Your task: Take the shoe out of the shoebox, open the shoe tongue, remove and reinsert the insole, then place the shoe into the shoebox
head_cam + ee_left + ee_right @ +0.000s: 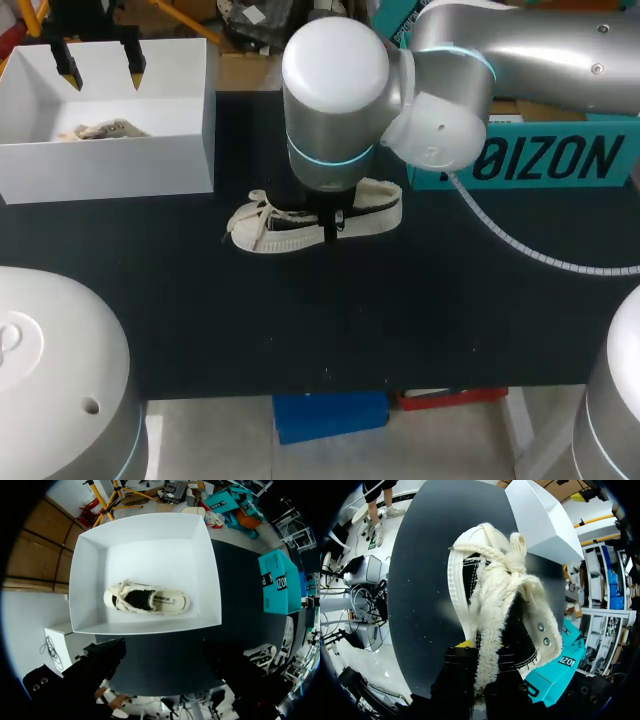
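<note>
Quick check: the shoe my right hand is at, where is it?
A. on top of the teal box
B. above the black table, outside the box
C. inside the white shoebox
B: the shoe at the right hand hangs above the black table, clear of the white shoebox, which holds a second shoe.

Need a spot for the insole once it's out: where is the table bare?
Bare: the table strip between the shoe and the near edge, and the patch in front of the shoebox. Crowded: around the shoe under the right pincer, and beside the teal box, where a cable crosses.
</note>
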Available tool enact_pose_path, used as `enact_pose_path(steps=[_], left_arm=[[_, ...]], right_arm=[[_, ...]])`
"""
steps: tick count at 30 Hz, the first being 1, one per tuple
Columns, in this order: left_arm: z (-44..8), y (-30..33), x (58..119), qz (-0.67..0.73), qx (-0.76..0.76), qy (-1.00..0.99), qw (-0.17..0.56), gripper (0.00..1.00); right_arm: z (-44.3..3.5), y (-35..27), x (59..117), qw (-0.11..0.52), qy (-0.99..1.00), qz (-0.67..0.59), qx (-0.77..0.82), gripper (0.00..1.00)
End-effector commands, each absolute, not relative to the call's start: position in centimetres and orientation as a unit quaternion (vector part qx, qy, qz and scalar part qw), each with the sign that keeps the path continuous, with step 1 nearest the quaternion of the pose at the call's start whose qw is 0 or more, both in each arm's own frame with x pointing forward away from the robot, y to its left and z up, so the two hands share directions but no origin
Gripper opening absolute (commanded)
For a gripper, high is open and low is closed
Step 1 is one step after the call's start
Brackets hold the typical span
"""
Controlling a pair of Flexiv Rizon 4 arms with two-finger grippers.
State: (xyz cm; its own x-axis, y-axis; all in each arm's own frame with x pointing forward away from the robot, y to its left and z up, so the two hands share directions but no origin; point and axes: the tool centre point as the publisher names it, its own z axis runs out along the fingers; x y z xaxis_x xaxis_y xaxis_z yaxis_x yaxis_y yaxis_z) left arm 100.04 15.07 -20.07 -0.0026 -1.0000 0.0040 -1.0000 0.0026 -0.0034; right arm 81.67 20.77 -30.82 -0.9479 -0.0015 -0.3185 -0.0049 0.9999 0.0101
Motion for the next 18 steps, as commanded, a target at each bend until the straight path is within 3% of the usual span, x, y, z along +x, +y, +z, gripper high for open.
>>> enact_pose_path(steps=[1,9,17,18], left_arm=[[-20.0,15.1,100.0,0.002,0.706,-0.708,0.000,1.00],[-20.0,15.1,100.0,0.002,0.706,-0.708,0.000,1.00],[-20.0,15.1,100.0,0.002,0.706,-0.708,0.000,1.00],[-20.0,15.1,100.0,0.002,0.706,-0.708,0.000,1.00]], right_arm=[[-34.2,21.1,82.5,0.152,0.988,0.014,0.005,0.00],[-38.2,21.3,82.8,0.134,0.991,0.004,0.006,0.00],[-39.3,21.4,83.2,0.125,0.992,-0.001,0.022,0.00],[-39.3,21.4,83.2,0.123,0.992,0.000,0.023,0.04]])
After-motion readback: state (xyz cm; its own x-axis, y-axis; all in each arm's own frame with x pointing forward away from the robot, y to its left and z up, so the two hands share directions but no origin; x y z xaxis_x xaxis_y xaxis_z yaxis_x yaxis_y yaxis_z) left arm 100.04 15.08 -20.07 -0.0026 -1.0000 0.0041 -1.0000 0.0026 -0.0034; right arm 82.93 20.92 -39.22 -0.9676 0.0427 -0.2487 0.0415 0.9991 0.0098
